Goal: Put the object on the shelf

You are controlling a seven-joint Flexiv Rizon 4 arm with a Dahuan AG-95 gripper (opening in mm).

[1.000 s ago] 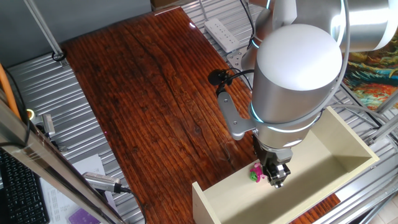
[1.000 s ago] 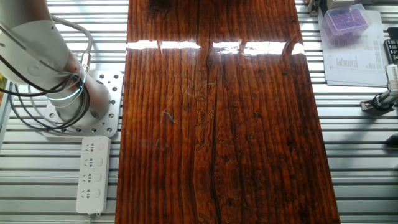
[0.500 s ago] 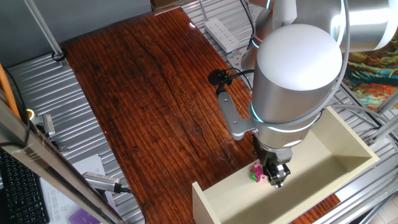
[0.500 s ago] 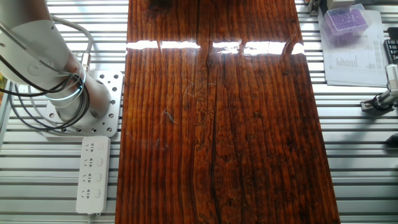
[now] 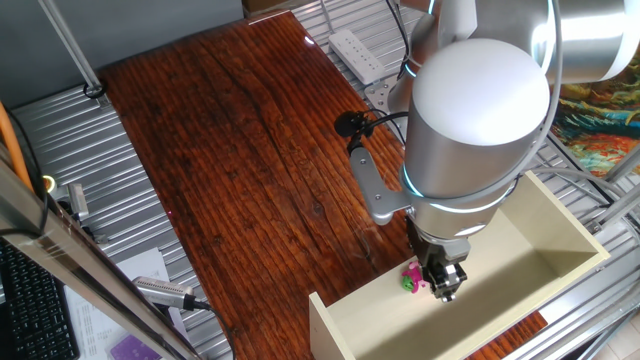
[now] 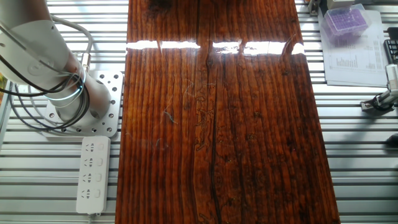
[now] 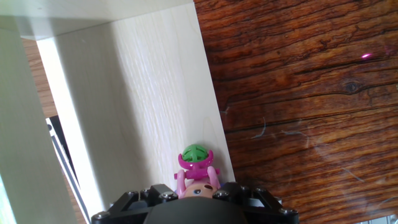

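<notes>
The object [image 5: 410, 278] is a small pink toy figure with a green bit. It sits low inside the cream shelf [image 5: 545, 225], close to the shelf's edge by the table. My gripper [image 5: 446, 288] reaches down into the shelf and is shut on the toy's round head. In the hand view the object [image 7: 196, 168] sticks out from my gripper [image 7: 198, 202] over the pale shelf panel [image 7: 137, 99], right by its edge. Whether the toy touches the panel cannot be told. The other fixed view shows none of these.
The dark wooden table [image 5: 230, 150] stretches away to the left of the shelf. A white power strip [image 6: 92, 174] lies beside the arm's base [image 6: 68, 99]. A purple box on papers [image 6: 346, 18] stands at the far corner. Metal slats surround the table.
</notes>
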